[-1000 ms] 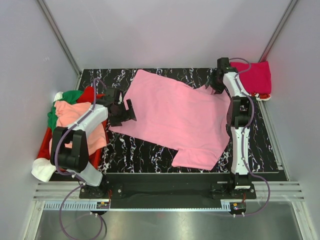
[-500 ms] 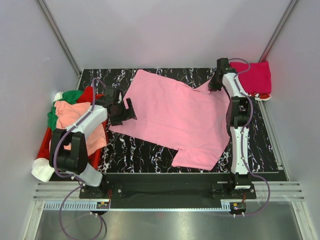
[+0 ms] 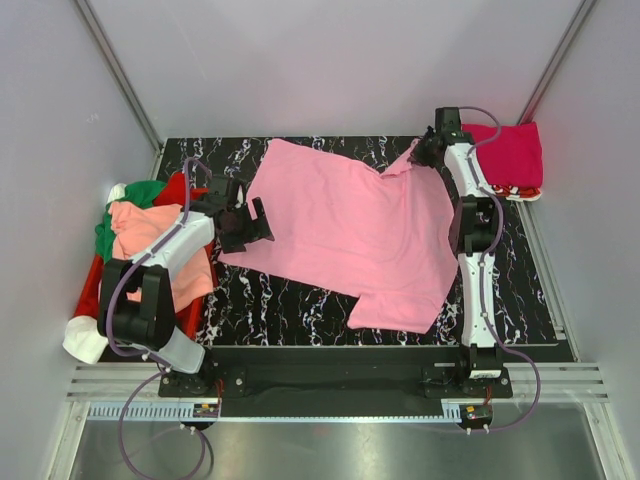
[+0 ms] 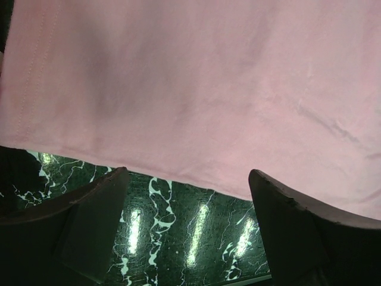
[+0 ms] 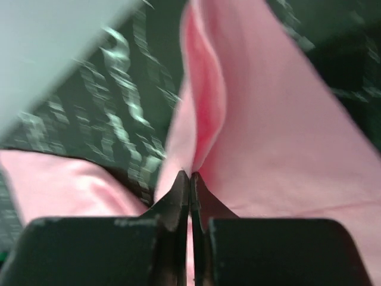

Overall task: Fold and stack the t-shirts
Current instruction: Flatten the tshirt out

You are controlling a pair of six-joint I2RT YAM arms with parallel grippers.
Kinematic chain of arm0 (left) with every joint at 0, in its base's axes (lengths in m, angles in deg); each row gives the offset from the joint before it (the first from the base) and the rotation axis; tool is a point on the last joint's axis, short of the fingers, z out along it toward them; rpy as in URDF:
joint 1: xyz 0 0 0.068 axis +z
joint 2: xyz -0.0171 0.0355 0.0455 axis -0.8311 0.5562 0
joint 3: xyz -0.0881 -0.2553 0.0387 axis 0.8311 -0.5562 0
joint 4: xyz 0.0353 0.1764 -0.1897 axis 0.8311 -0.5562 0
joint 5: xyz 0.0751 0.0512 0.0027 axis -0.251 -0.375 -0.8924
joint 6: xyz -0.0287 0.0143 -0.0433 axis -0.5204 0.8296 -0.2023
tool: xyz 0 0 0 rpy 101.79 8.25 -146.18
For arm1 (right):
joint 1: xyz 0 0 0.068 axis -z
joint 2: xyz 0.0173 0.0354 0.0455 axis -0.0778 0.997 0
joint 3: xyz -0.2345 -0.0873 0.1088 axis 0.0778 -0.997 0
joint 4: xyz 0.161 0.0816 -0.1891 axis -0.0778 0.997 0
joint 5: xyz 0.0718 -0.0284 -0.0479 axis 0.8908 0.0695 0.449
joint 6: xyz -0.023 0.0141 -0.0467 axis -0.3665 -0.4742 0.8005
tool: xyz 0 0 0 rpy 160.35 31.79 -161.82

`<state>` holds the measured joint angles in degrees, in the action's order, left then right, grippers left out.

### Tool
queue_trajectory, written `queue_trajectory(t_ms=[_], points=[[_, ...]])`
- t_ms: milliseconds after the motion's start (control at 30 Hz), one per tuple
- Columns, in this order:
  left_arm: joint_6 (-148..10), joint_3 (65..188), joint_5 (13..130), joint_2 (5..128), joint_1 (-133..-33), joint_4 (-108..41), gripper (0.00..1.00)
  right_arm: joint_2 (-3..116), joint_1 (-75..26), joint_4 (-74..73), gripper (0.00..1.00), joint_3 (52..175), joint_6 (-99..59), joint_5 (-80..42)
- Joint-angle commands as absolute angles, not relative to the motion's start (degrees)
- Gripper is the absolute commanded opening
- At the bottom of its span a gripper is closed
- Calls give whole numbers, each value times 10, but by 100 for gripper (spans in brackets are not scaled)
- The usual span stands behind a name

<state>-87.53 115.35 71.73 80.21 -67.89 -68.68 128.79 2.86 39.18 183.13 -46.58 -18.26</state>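
At the far right, pinching the pink t-shirt (image 3: pixel 340 230) in the right claw (image 3: pixel 425 152). Holding the left claw (image 3: pixel 260 222) apart near its edge.

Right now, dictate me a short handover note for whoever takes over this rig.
Left gripper: jaws open, empty, at the left edge of the pink t-shirt.
Right gripper: jaws shut on a fold of that shirt at its far right corner.
Magenta t-shirt lies at the far right of the table; a heap of other t-shirts sits at the left.
Done: pink shirt spread out. Left: fold it, stack it, then the heap.
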Motion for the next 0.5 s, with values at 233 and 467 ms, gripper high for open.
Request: queue_trajectory(t_ms=[233,467], points=[[-871,1161,722,794,-679,-684,88,1391,23,51,1,1914,-734,-137],[-870,1165,718,808,-679,-687,88,1472,-27,-139,97,1982,-729,-203]])
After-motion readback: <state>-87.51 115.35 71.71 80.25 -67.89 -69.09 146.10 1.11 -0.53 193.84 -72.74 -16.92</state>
